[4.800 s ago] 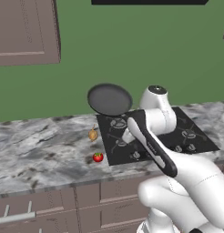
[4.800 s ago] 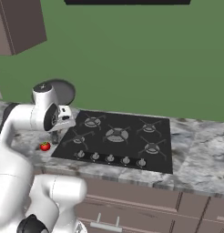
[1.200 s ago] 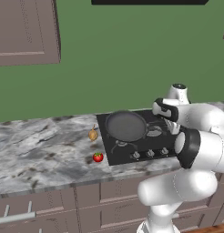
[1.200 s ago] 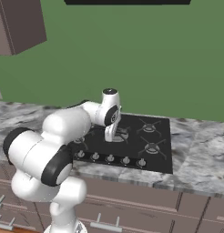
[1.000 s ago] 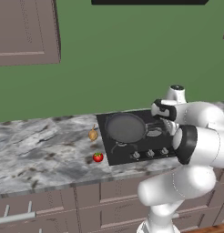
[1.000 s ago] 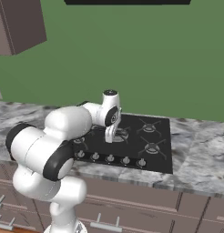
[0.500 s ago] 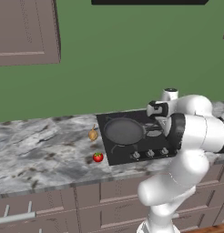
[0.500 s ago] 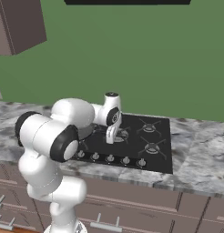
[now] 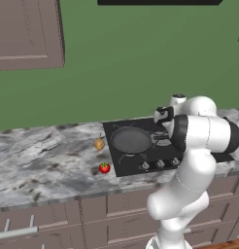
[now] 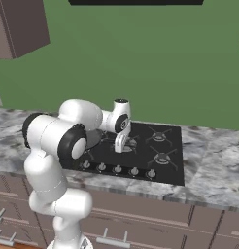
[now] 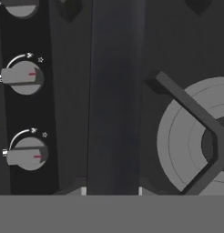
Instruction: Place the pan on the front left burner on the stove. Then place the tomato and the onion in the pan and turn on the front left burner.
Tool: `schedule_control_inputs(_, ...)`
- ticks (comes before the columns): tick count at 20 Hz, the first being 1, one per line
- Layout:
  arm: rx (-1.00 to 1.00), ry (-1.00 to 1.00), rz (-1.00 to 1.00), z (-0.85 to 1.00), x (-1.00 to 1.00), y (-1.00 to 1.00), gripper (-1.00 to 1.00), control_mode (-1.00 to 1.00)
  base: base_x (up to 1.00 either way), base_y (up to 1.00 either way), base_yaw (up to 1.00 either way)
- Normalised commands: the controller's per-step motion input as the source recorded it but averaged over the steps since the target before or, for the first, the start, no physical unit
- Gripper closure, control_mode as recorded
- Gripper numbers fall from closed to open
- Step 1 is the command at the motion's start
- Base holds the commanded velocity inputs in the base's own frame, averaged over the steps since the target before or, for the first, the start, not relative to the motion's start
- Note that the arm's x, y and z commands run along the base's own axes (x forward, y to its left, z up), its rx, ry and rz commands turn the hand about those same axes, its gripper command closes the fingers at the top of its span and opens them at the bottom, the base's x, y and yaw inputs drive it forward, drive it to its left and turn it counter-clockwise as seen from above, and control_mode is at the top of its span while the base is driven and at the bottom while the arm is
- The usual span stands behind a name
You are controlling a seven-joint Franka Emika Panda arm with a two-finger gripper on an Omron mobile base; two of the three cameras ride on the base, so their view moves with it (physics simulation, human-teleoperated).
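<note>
Dark grey round frying pan (image 9: 130, 140) held above black cooktop's (image 10: 155, 158) left burners | gripper (image 9: 163, 138) clenched on its handle | red tomato (image 9: 105, 168), yellow-brown onion (image 9: 99, 144) wait on counter | burner unlit.

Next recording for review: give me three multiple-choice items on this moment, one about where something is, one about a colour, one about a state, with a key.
1. Where is the round dark frying pan?
A. above the black cooktop's left burners
B. on the counter
C. in a cupboard

2. What colour is the small ball on the grey marbled counter?
A. green
B. red
C. white

3. What is the end effector doing?
A. hanging open
B. shut on a knob
C. shut on the pan's long dark handle

Key: 1 A, the pan is held above the grates; 2 B, the tomato is red; 3 C, the handle runs between the fingertips.
</note>
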Motion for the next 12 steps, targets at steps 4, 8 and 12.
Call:
schedule_control_inputs(4, 0.00, 0.00, 0.00, -0.16, 0.03, 0.00, 1.00, -1.00, 0.00, 0.00, 0.00)
schedule_control_inputs(8, 0.00, 0.00, 0.00, -0.19, 0.00, 0.00, 1.00, -1.00, 0.00, 0.00, 0.00)
schedule_control_inputs(12, 0.00, 0.00, 0.00, -0.17, 0.01, 0.00, 1.00, -1.00, 0.00, 0.00, 0.00)
